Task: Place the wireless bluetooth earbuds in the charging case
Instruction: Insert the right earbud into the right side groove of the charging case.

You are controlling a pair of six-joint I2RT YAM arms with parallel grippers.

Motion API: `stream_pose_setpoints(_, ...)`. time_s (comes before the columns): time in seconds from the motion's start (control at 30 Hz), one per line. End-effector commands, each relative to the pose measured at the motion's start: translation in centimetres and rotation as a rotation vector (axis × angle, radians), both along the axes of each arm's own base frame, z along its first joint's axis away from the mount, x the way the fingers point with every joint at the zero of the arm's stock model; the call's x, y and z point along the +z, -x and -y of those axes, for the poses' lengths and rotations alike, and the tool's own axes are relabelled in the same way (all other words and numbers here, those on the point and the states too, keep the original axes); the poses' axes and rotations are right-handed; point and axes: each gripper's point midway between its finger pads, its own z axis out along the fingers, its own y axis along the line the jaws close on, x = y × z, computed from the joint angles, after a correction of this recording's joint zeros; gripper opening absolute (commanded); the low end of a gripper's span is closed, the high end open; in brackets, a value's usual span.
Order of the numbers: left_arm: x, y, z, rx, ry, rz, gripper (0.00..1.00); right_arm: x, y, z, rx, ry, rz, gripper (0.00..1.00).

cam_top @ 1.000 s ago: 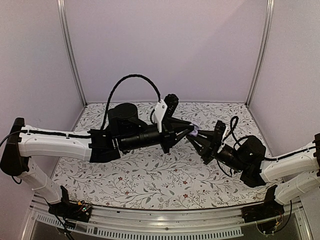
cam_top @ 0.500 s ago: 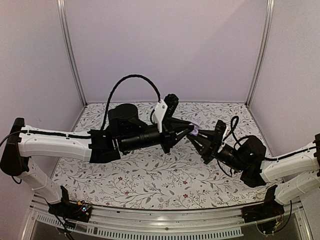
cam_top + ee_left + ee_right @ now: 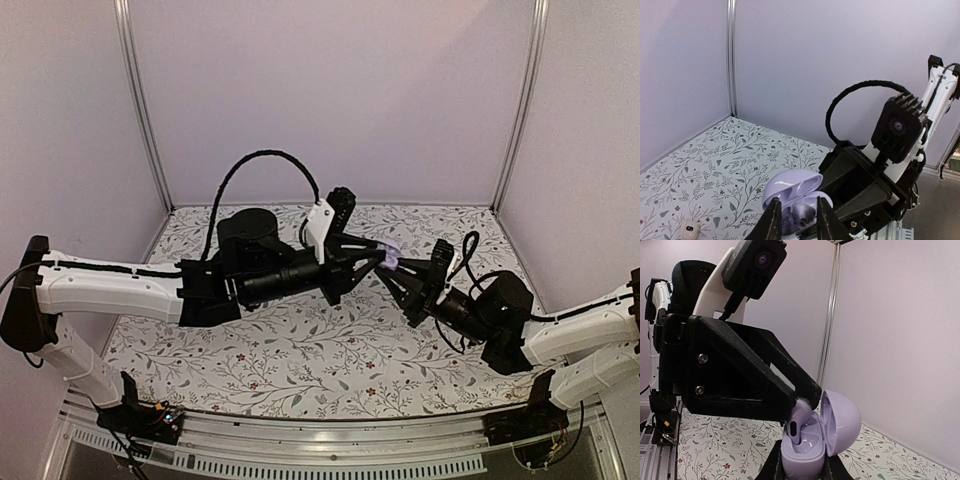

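Eased left gripper (image 3: 797,215) narrowly apart, seemingly releasing earbud (image 3: 799,420) into case (image 3: 840,422) clamped by right gripper (image 3: 802,467); next needs straight pull-back without dragging it out.

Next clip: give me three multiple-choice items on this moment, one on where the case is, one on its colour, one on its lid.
1. Where is the case?
A. Lying on the table
B. Held off the table by the right gripper
C. On the floor

2. What colour is the case?
A. Purple
B. Black
C. Green

3. The lid is:
A. Shut
B. Missing
C. Open

Answers:
1. B, the fingers clamp its base well above the table.
2. A, it looks pale purple in both wrist views.
3. C, the lid stands hinged back and an earbud pokes into the well.
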Motion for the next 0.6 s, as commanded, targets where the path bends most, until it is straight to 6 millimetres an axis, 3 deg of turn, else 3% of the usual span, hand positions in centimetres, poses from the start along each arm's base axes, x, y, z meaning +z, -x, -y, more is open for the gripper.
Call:
stream_pose_setpoints(0.0,0.5,-0.2,-0.6,0.022,-0.014,-0.003,0.27,1.5,0.4,0.5,-0.003,-0.052,0.022,0.0)
stream_pose_setpoints(0.1,0.9,0.0,-0.8,0.01,-0.015,0.007,0.34,1.1,0.2,0.4,-0.009,-0.043,0.01,0.0)
stream_pose_setpoints(0.3,1.4,0.8,-1.8,-0.012,-0.032,0.029,0.38,0.3,-0.2,0.2,-0.02,-0.021,-0.027,0.0)
stream_pose_setpoints(0.57,-0.7,1.6,-3.6,-0.095,-0.158,0.012,0.38,-0.4,-0.6,0.4,-0.039,0.001,-0.07,0.0)
